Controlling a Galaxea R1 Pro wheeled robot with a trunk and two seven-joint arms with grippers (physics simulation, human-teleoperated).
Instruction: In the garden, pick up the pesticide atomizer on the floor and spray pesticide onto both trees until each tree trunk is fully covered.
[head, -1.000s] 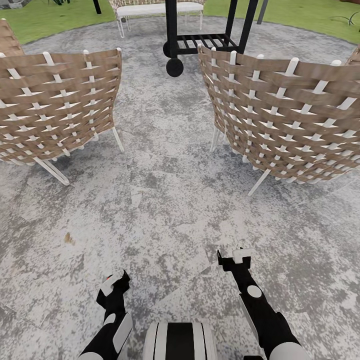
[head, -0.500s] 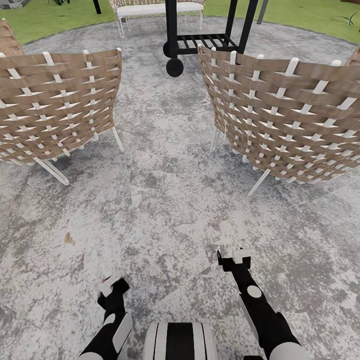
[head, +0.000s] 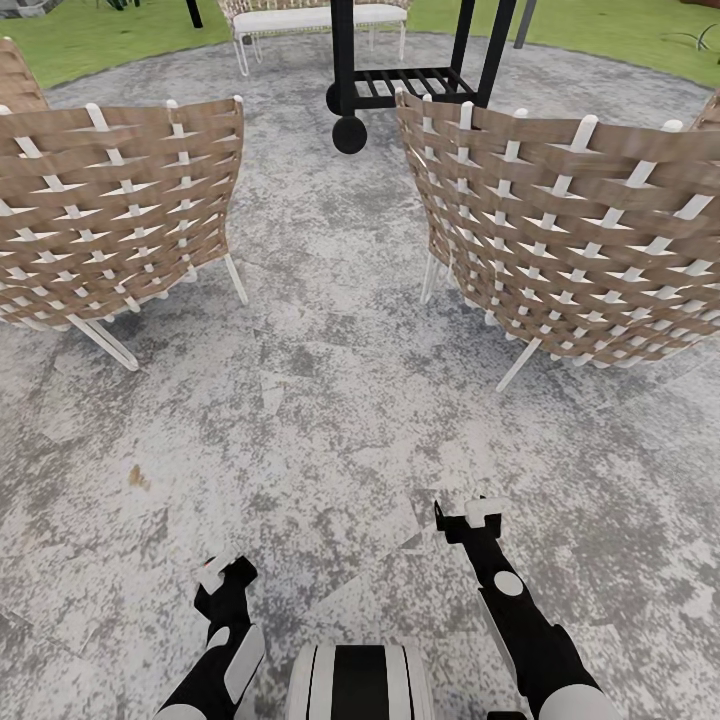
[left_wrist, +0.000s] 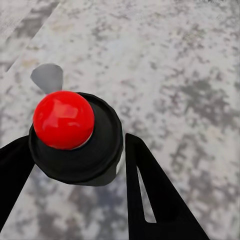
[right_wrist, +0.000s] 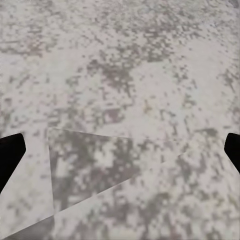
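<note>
I am outdoors, in the sitting corner of a home garden. Under me is a round patio (head: 330, 400) of mottled grey paving, and its curved edge meets a green lawn (head: 90, 40) along the top of the frame. Two woven brown lounge chairs with white legs stand with their backs to me, one at the left (head: 120, 210) and one at the right (head: 570, 240). Between them, at the top centre, I see the lower part of a black cart (head: 400, 80) on wheels, and behind it a light bench (head: 320, 18).
</note>
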